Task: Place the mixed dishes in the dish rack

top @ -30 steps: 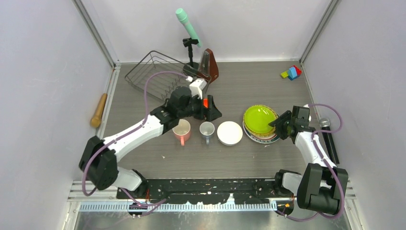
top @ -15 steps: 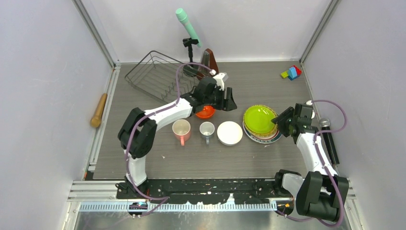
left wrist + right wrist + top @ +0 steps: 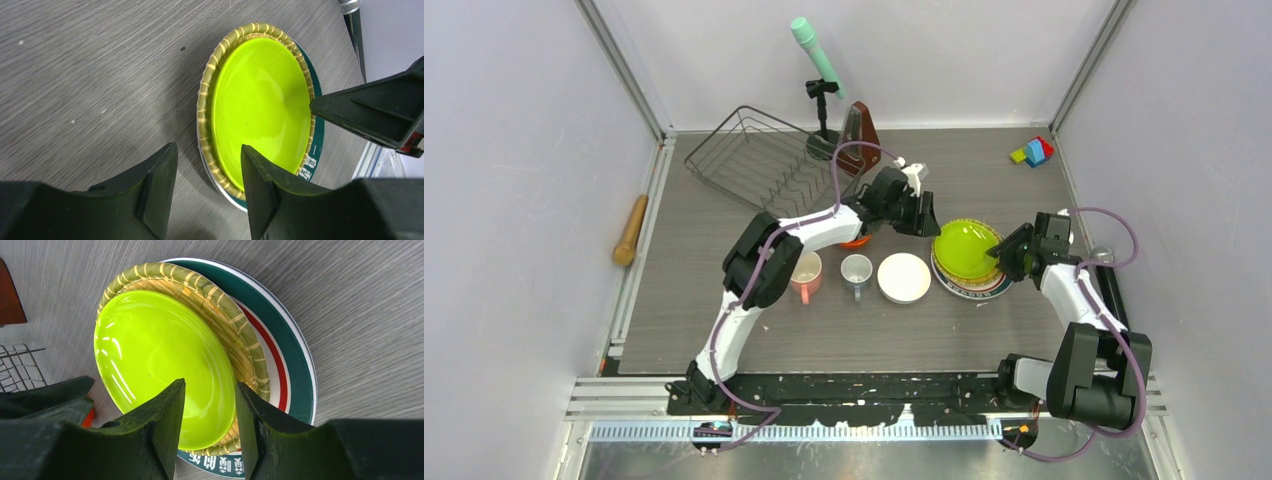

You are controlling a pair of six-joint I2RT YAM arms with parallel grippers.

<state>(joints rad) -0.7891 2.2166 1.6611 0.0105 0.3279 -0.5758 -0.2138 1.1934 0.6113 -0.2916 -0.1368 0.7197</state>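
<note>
a lab test cell, with white panels (image 3: 514, 150) and aluminium framing (image 3: 624, 70)

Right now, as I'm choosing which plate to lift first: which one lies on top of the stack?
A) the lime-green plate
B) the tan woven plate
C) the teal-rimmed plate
A: the lime-green plate lies uppermost, nested in the tan plate, with the teal-rimmed plate underneath.

Grey wood-grain table (image 3: 844, 330), dish rack (image 3: 754, 160), pink mug (image 3: 804, 272), grey-blue mug (image 3: 856, 270), white bowl (image 3: 904, 277), plate stack (image 3: 966, 250), toy blocks (image 3: 1032, 152)
</note>
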